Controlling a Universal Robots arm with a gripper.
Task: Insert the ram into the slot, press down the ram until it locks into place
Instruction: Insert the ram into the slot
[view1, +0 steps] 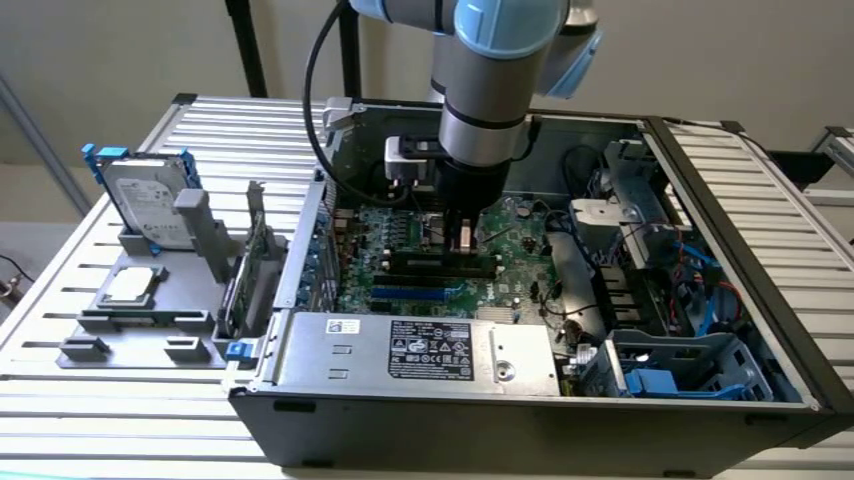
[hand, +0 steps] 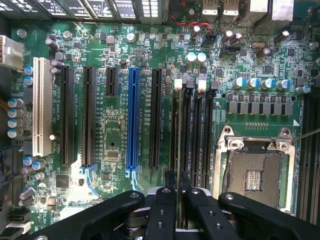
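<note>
Gripper (hand: 178, 177) clenched on one ram (hand: 178, 135), held edge-on along the slot (hand: 174, 120) nearest the single blue slot (hand: 133, 120), first of four parallel black sockets; one CPU socket (hand: 255, 175) lies beyond them.

Plain beige wall (view1: 107, 50), slatted metal table (view1: 107, 410), black upright posts (view1: 247, 45), even light.

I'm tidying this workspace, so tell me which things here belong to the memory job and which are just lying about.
In the job: gripper, ram it grips, slot in line with it.
Lying about: hard drive, processor, power supply, blue slot.
</note>
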